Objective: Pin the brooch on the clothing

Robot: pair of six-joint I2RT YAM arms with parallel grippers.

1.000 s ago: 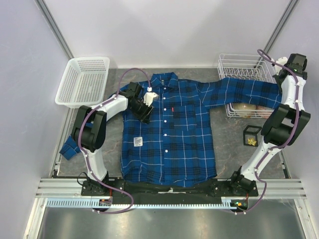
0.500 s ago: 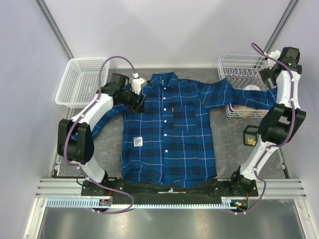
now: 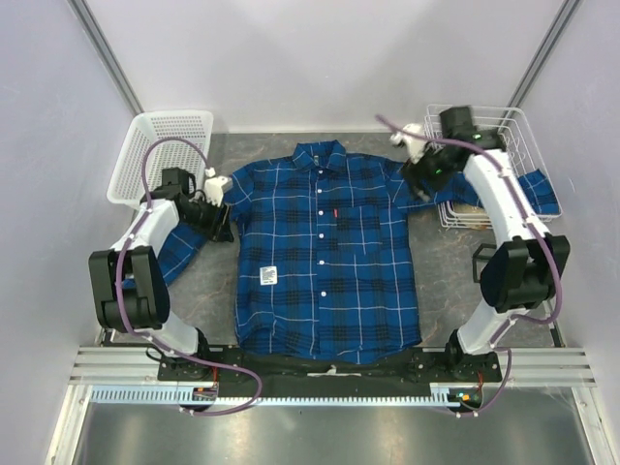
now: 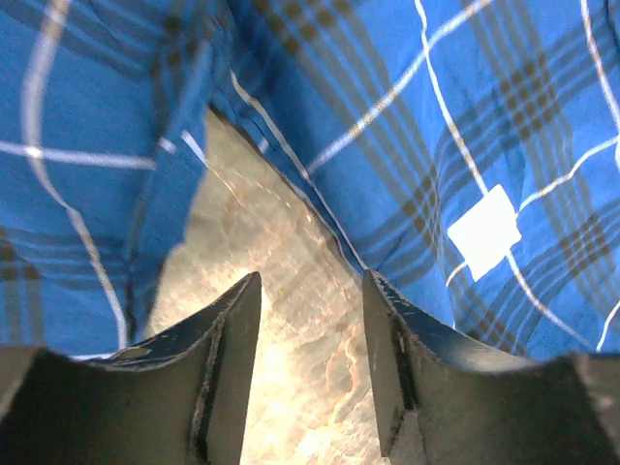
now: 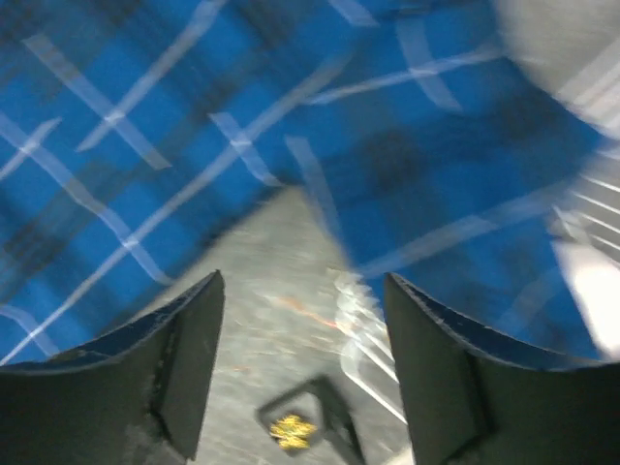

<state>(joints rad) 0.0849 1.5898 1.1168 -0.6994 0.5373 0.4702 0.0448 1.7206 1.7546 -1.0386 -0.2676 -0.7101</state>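
The left gripper (image 4: 310,281) stands spread and empty above bare worktop (image 4: 281,242), in the gap between the body and one sleeve of the plaid shirt (image 3: 325,262). The right gripper (image 5: 302,281) is also spread and empty, over the opposite armpit, beside the wire basket (image 3: 504,126) at the far right corner. The shirt lies flat at the worktop's centre. The brooch (image 5: 292,427) sits in a small black box (image 5: 334,412) near the right edge, apart from the shirt.
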